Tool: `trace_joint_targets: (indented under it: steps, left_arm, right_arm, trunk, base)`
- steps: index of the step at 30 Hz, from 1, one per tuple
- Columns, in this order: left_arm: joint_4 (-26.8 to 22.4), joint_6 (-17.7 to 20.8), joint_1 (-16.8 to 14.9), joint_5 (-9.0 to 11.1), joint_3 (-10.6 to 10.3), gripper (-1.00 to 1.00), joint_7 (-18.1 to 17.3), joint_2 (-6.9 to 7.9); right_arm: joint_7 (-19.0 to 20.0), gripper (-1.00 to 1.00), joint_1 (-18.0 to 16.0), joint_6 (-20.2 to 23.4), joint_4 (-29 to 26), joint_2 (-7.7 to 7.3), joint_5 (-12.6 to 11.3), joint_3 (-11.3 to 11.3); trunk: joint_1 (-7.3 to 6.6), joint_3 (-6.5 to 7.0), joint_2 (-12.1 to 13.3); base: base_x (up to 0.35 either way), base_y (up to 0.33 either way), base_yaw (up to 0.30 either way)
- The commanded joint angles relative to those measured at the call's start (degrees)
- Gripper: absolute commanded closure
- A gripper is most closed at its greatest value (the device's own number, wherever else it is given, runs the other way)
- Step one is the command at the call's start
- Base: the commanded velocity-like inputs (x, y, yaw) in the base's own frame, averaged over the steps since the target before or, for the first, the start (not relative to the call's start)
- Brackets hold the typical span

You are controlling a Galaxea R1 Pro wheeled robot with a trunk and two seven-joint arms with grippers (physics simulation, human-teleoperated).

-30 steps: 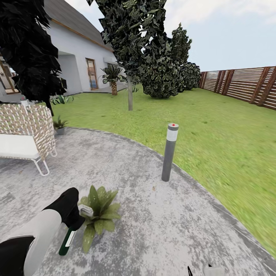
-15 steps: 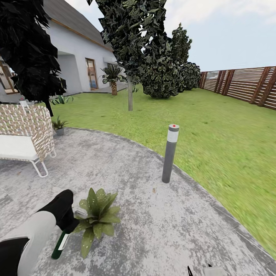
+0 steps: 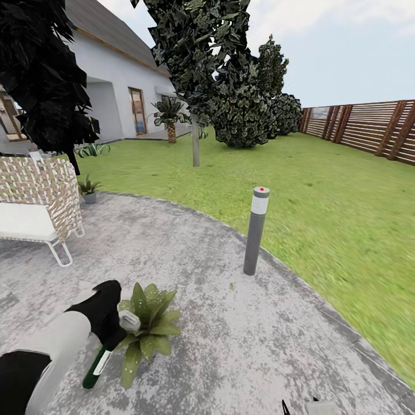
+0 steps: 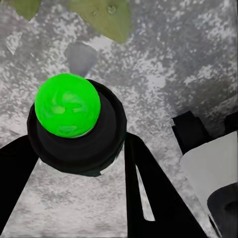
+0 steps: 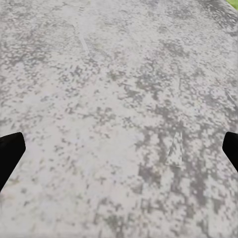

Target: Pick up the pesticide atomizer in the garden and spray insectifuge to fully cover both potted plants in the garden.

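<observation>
My left gripper point(image 3: 110, 337) is shut on the pesticide atomizer point(image 3: 97, 366), a slim dark green bottle with a white label that hangs tilted over the paving. In the left wrist view the atomizer point(image 4: 74, 124) shows end-on with a bright green round tip, held between my dark fingers point(image 4: 148, 193). Right beside it stands a potted plant point(image 3: 147, 327), a leaf point(image 4: 101, 15) of which is close to the bottle. The second potted plant point(image 3: 88, 188) sits far back by the chair. My right gripper point(image 5: 119, 148) is open over bare paving, low at the head view's edge point(image 3: 300, 407).
A grey bollard lamp point(image 3: 255, 230) stands at the patio rim on the right. A wicker chair point(image 3: 37, 207) with a white cushion is at the left. Lawn point(image 3: 323, 207), trees, a white house and a brown slatted fence point(image 3: 369, 129) lie beyond.
My left gripper swung the atomizer down and away from the near plant, then back up beside its leaves. The camera and right gripper stayed put.
</observation>
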Motion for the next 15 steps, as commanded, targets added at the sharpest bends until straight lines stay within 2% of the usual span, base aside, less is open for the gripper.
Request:
trace_joint_targets:
  steps: [1,3,5,11,15]
  left_arm:
    - [-0.2,0.3,-1.2,-0.5,-3.6,1.00,-3.8,0.12]
    - [-0.2,0.3,-2.4,-0.6,-6.3,1.00,-7.5,0.35]
    - [-0.2,0.3,-3.1,-0.8,-7.7,1.00,-9.9,0.68]
    - [-0.2,0.2,-3.9,-0.8,-8.5,1.00,-10.7,1.88]
    - [-0.1,0.1,-3.5,-0.8,-8.5,1.00,-10.8,5.06]
  right_arm:
    - [-0.1,-1.00,0.0,-0.2,0.1,0.00,0.6,-0.5]
    - [-0.1,-1.00,0.0,-0.2,0.1,0.00,0.6,-0.5]
    - [-0.1,-1.00,0.0,-0.2,0.1,0.00,0.6,-0.5]
    - [-0.1,-1.00,0.0,-0.2,0.1,0.00,0.6,-0.5]
    - [-0.1,-1.00,0.0,-0.2,0.1,0.00,0.6,-0.5]
  trunk:
    - [-0.01,-0.06,0.0]
    - [-0.01,-0.06,0.0]
    - [-0.01,-0.06,0.0]
    - [-0.01,-0.06,0.0]
    - [-0.01,-0.06,0.0]
  base:
    - [0.000,0.000,0.000]
    - [0.000,0.000,0.000]
    - [0.000,0.000,0.000]
    - [0.000,0.000,0.000]
    - [0.000,0.000,0.000]
